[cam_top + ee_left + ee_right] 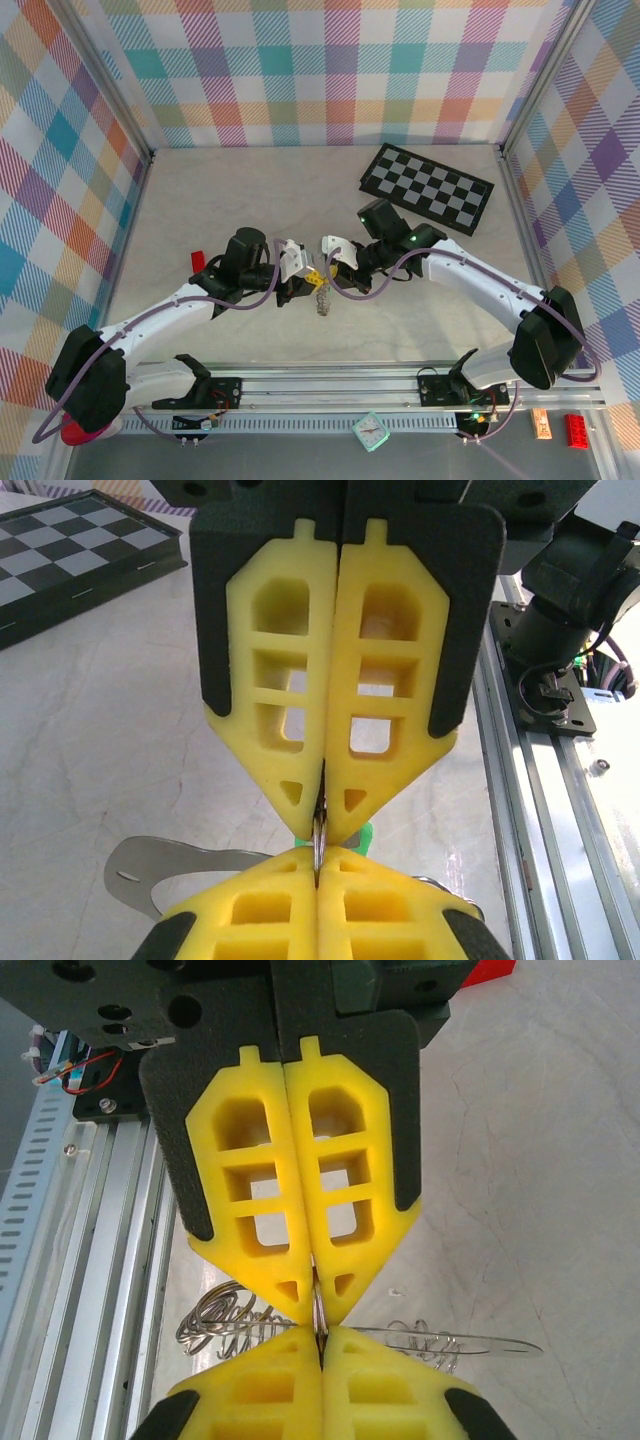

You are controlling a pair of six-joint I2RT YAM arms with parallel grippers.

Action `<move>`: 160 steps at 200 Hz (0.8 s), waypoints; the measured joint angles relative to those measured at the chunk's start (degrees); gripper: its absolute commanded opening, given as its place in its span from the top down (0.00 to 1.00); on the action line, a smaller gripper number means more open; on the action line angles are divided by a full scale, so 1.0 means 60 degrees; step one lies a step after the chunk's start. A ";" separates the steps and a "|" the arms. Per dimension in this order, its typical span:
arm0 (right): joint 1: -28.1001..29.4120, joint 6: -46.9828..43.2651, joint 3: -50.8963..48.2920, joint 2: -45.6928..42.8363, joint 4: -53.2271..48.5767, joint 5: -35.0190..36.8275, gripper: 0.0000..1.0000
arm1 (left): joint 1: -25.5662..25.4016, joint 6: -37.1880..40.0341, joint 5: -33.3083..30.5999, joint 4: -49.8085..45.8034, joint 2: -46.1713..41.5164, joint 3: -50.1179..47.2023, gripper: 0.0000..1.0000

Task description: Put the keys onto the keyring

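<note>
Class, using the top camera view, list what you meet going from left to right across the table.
Red block → left hand → right hand → chequered board.

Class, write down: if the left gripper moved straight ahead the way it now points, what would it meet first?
The right gripper, whose tips face it almost touching; just the thin keyring wire sits between them.

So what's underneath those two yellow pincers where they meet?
A bunch of small silvery keys hangs there, on a thin grey metal ring pinched by the left pincer and right pincer. Where the ring runs inside their shut pads is covered.
</note>
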 measured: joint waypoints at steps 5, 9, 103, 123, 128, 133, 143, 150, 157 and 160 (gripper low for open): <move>-0.0055 0.0127 -0.0051 -0.0015 0.0076 -0.0069 0.78 | 0.0000 0.0000 0.0004 0.0015 -0.0007 0.0000 1.00; -0.0106 0.0171 -0.0106 -0.0033 0.0178 -0.0131 0.76 | 0.0000 0.0000 -0.0004 0.0018 -0.0015 0.0000 1.00; -0.0685 0.1661 -0.1479 -0.0652 0.1734 -0.1042 0.79 | 0.0000 -0.0007 0.0000 0.0317 -0.0113 -0.0157 1.00; -0.0685 0.1752 -0.1479 -0.0652 0.1800 -0.1118 0.90 | 0.0000 -0.0007 0.0000 0.0317 -0.0113 -0.0157 1.00; -0.0685 0.1778 -0.1479 -0.0652 0.1818 -0.1140 0.93 | 0.0000 -0.0007 0.0000 0.0317 -0.0113 -0.0157 1.00; -0.0685 0.1756 -0.1479 -0.0652 0.1840 -0.1162 0.95 | 0.0000 -0.0007 -0.0007 0.0317 -0.0113 -0.0157 1.00; -0.0685 0.1818 -0.1479 -0.0652 0.1829 -0.1206 0.99 | 0.0000 -0.0007 -0.0040 0.0328 -0.0117 -0.0157 1.00; -0.0685 0.1810 -0.1479 -0.0652 0.1829 -0.1209 1.00 | 0.0000 -0.0007 -0.0047 0.0339 -0.0124 -0.0168 1.00; -0.0685 0.1832 -0.1479 -0.0652 0.1825 -0.1209 1.00 | 0.0000 -0.0004 -0.0069 0.0390 -0.0146 -0.0200 1.00; -0.0685 0.1832 -0.1479 -0.0652 0.1825 -0.1209 1.00 | 0.0000 -0.0004 -0.0076 0.0423 -0.0160 -0.0215 1.00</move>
